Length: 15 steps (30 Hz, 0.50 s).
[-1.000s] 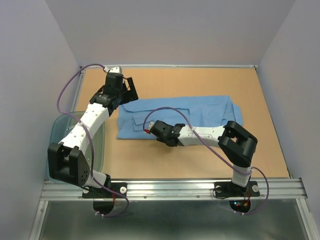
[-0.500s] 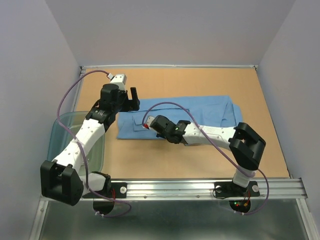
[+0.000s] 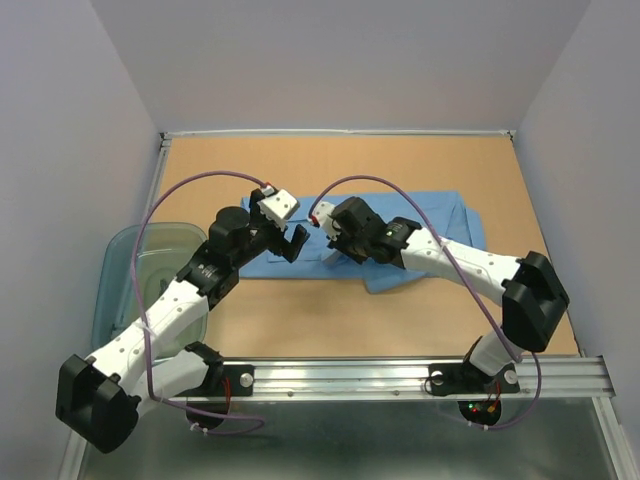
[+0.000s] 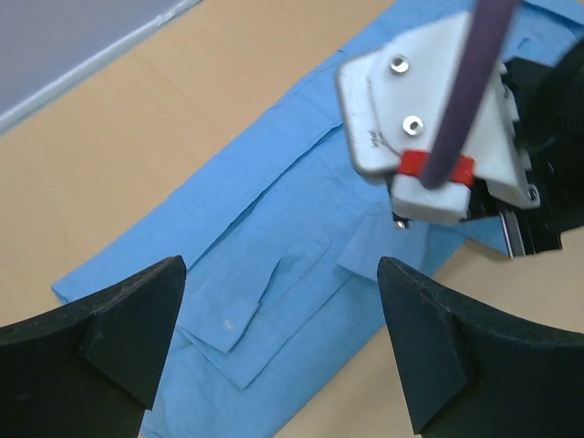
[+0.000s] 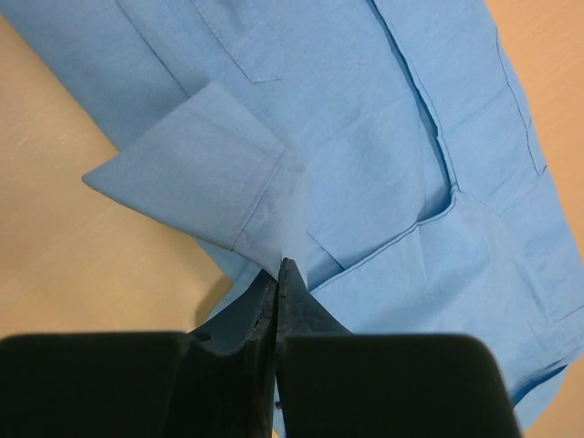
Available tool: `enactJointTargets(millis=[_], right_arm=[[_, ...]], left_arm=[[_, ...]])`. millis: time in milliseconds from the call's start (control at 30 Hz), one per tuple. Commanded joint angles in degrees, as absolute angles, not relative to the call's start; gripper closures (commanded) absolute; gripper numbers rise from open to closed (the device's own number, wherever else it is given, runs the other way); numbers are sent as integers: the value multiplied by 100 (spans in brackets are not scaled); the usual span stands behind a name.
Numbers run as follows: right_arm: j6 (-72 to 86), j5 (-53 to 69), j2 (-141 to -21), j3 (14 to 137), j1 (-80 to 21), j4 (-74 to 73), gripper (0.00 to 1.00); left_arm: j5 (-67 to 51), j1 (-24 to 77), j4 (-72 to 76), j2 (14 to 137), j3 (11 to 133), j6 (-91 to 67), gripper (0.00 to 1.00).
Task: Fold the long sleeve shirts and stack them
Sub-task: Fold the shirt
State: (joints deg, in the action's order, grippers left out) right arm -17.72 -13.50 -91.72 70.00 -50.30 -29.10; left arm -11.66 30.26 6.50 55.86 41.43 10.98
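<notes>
- The right gripper (image 5: 278,274) is pinched shut on the shirt (image 3: 440,225) at its cuff (image 5: 196,169). Best to keep the cloth low and taut and lay the sleeve flat over the body.
- The left gripper (image 4: 283,315) hangs wide open and empty over the shirt's left part, mid-table (image 3: 400,320).
- The tub (image 3: 120,265) sits near-left, well apart.
- The wrists crowd together, so the cable (image 4: 474,82) could snag.

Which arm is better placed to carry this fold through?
Right: the right gripper is pinched shut on the shirt beside its cuff, while the left gripper hangs open above it, holding nothing.
</notes>
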Motion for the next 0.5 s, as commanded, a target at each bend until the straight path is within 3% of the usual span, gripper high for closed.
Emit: enactJointTargets(millis=[0,467], right_arm=[[-1670,-923,-8755,7269,-4949,-2927,99],[-1512,-449,-8227,7137,-4755,-2936,99]], left_arm=[[-1555,3251,1125,5292,3868,2493,4],[-2496,3594,1564,5106,3296,2620,9]])
